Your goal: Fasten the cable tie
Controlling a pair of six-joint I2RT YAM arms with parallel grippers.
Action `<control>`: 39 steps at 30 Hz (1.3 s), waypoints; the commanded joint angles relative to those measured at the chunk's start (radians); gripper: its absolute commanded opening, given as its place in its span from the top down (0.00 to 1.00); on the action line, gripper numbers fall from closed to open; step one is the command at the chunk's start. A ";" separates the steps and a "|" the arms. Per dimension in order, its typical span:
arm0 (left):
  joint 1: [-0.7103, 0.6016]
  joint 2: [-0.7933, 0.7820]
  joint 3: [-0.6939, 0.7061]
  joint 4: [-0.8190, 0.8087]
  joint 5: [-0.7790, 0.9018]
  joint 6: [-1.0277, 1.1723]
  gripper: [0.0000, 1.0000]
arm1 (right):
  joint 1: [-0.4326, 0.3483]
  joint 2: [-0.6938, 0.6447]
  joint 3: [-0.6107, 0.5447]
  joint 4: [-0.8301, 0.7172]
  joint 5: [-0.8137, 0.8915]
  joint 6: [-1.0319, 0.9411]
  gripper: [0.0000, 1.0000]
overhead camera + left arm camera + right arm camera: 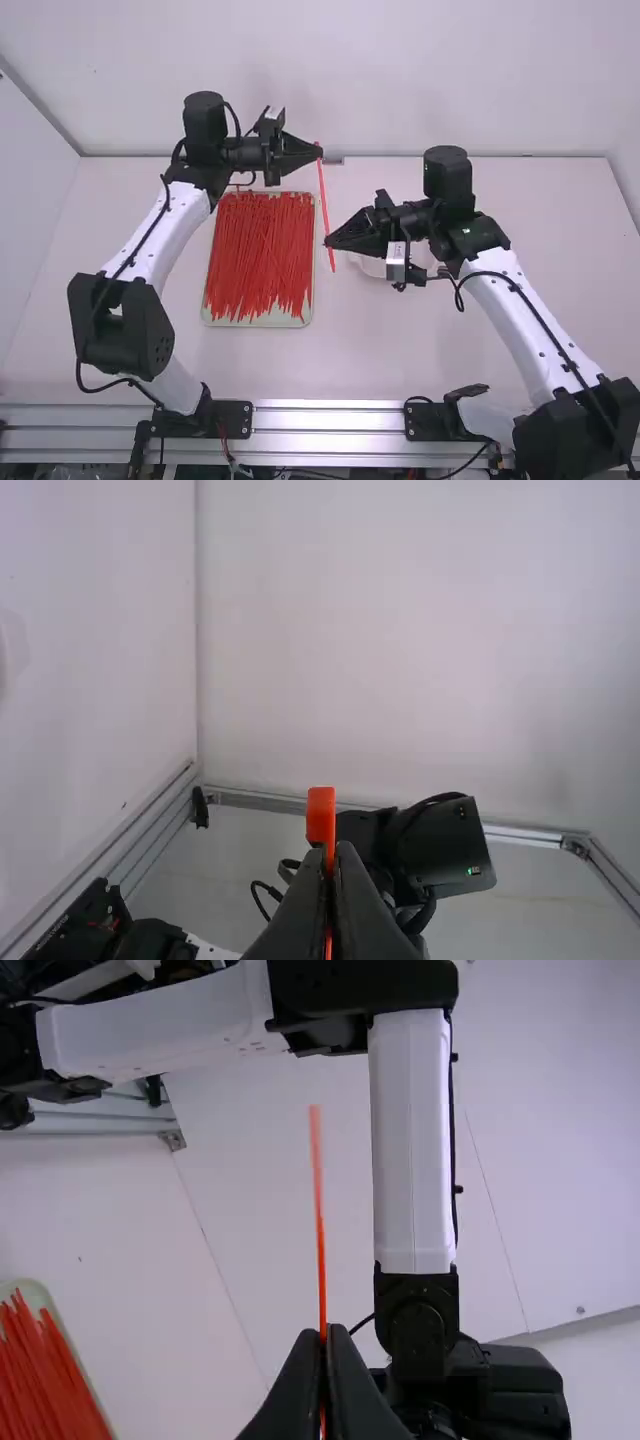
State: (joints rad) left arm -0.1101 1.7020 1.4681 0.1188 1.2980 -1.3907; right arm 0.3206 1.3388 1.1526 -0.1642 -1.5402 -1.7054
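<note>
One red cable tie (324, 205) is stretched in the air between both grippers, above the table just right of the tray. My left gripper (314, 151) is shut on its upper end at the back of the table; in the left wrist view the tie's square head (321, 815) sticks out past the gripper (328, 855). My right gripper (329, 239) is shut on the lower part of the strap, a short tail hanging below it. In the right wrist view the strap (318, 1220) rises straight from the closed gripper (322, 1338).
A flat tray (256, 321) holding a heap of several red cable ties (262, 252) lies left of the middle. A white bowl-like object (366, 266) sits under the right gripper. The left arm's white link (412, 1130) stands well to the left of the tie.
</note>
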 commanded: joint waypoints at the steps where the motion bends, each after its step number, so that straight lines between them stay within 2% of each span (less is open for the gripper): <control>1: -0.005 0.001 0.013 0.001 0.010 0.017 0.98 | -0.002 0.002 0.024 0.000 -0.008 0.006 1.00; 4: -0.005 0.001 0.013 0.001 -0.001 0.030 0.98 | -0.002 0.002 0.024 -0.001 -0.009 0.008 1.00; 9: 0.006 0.001 0.013 0.001 -0.008 0.137 0.98 | -0.002 0.002 0.024 0.002 -0.016 0.150 1.00; 18: 0.005 0.001 0.013 0.001 -0.042 0.476 0.98 | 0.016 0.002 0.024 0.003 -0.014 0.723 1.00; 19: 0.005 0.001 0.013 -0.003 -0.056 0.532 0.98 | 0.007 0.002 0.024 0.013 -0.006 0.859 1.00; 23: 0.005 0.001 0.013 -0.035 -0.083 0.579 0.98 | -0.023 0.002 0.024 0.047 0.031 1.056 1.00; 26: 0.005 0.001 0.013 -0.043 -0.099 0.586 0.98 | -0.035 0.005 0.024 0.053 0.055 1.104 1.00; 29: 0.005 0.001 0.013 -0.032 -0.103 0.668 0.98 | -0.048 0.005 0.024 0.024 -0.021 1.069 1.00; 32: 0.005 0.001 0.013 -0.032 -0.107 0.786 0.98 | -0.049 0.005 0.024 0.003 -0.020 1.051 1.00; 36: -0.002 0.001 0.013 -0.032 -0.107 0.967 0.98 | -0.040 0.010 0.024 0.149 -0.003 1.296 1.00; 39: -0.002 0.001 0.013 -0.013 -0.107 1.072 0.98 | -0.025 0.023 0.025 0.393 0.105 1.653 1.00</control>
State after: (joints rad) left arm -0.1097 1.7020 1.4681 0.0887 1.2190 -0.4995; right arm 0.2768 1.3506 1.1526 0.1387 -1.4765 -0.4179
